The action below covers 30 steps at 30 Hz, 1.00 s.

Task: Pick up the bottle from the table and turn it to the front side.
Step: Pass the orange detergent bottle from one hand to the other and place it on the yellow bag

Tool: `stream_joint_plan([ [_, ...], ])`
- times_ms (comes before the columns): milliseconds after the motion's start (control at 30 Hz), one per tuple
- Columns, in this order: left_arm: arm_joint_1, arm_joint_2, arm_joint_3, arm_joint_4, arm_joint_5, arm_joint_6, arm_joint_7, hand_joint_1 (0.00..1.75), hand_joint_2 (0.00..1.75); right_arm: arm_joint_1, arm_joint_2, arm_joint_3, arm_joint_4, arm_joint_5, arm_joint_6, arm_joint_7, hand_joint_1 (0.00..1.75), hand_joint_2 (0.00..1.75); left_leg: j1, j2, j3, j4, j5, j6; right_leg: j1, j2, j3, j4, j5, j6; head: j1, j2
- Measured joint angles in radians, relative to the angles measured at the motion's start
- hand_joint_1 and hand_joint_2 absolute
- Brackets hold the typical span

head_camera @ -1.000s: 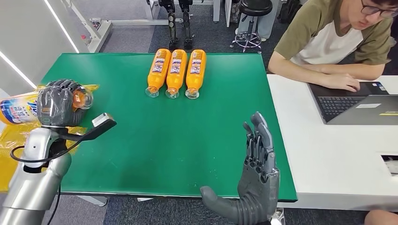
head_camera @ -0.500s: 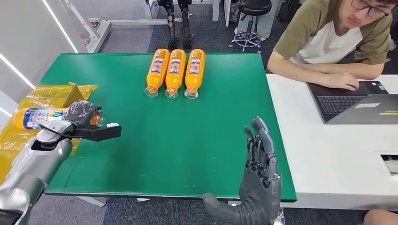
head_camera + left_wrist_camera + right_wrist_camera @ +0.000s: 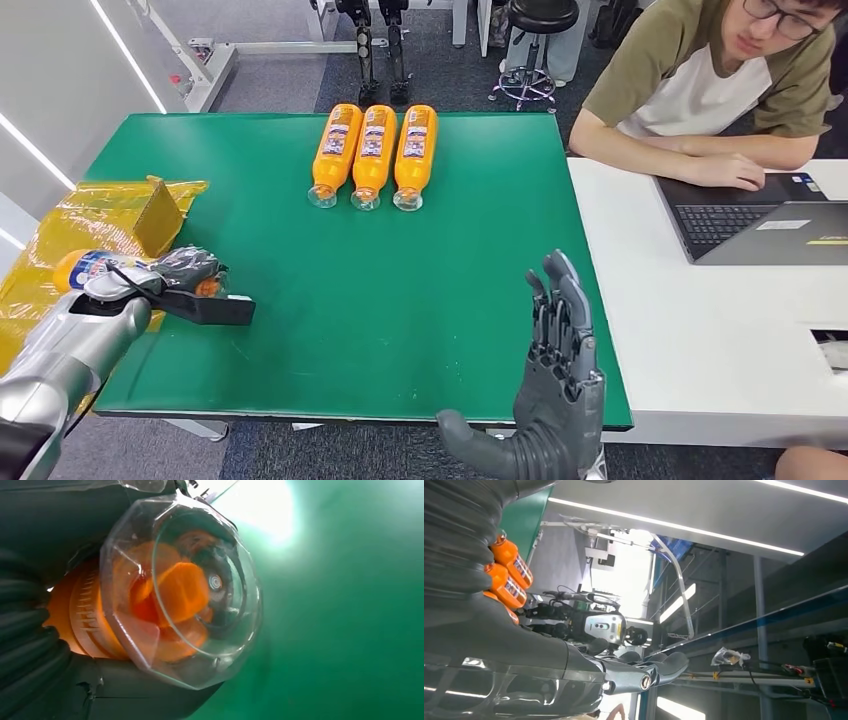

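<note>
An orange bottle lies on its side in the robot's left hand (image 3: 185,270), at the left edge of the green table (image 3: 400,290). The fingers wrap around its neck end, and its clear cap (image 3: 190,590) points right toward the middle of the table. Its labelled body reaches left over a cardboard box covered in yellow tape (image 3: 100,215) that sits at the table's left side. Whether the bottle touches the table cannot be told.

Three more orange bottles (image 3: 374,155) lie side by side at the far middle of the table, caps pointing toward the robot.

The right hand (image 3: 555,390) is raised at the near edge of the table, right of centre, fingers straight and spread, holding nothing.

To the right stands a white desk (image 3: 680,330), where a person (image 3: 720,80) sits at a laptop (image 3: 760,225).
</note>
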Motion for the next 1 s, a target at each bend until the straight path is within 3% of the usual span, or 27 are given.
stream_joint_plan([
  [500,0.009,-0.058,-0.067,0.042,0.048,0.095,-0.028,1.7,1.75,0.008,0.0,-0.002,-0.01,0.01,0.0,0.018,0.0,1.75,0.0,0.0,0.0,0.0,0.0,0.0,0.0,0.0,0.0,0.0,0.0,0.0,0.0,0.0],
  [533,0.01,-0.06,-0.069,0.043,0.049,0.096,-0.025,1.4,1.75,0.009,0.0,-0.002,-0.01,0.01,0.0,0.018,0.0,1.75,0.0,0.0,0.0,0.0,0.0,0.0,0.0,0.0,0.0,0.0,0.0,0.0,0.0,0.0],
  [633,0.01,-0.064,-0.073,0.045,0.054,0.082,-0.001,0.13,1.75,0.01,0.0,-0.003,-0.01,0.014,-0.007,0.018,0.0,1.75,0.0,-0.001,0.0,0.0,0.0,0.0,0.0,0.0,0.001,0.0,0.0,0.0,0.0,0.0],
  [667,0.009,-0.065,-0.074,0.047,0.057,0.069,0.014,0.0,1.75,0.011,0.0,-0.003,-0.01,0.016,-0.011,0.018,0.0,1.75,0.0,-0.001,0.001,0.0,0.0,0.0,0.0,0.0,0.001,0.0,0.0,0.0,0.0,0.0],
  [833,0.001,-0.067,-0.078,0.054,0.072,0.035,0.073,0.0,1.75,0.011,0.0,-0.003,-0.01,0.02,-0.022,0.018,0.0,1.75,0.0,0.0,0.003,-0.001,0.0,-0.001,0.0,0.0,0.003,0.0,0.0,0.0,0.0,0.0],
  [1000,0.001,-0.067,-0.074,0.058,0.128,0.052,0.069,0.0,1.75,0.011,0.0,-0.004,-0.011,0.02,-0.023,0.02,0.0,1.75,0.0,0.001,0.004,-0.001,0.0,-0.001,0.0,0.0,0.003,0.001,0.001,-0.001,0.0,0.0],
])
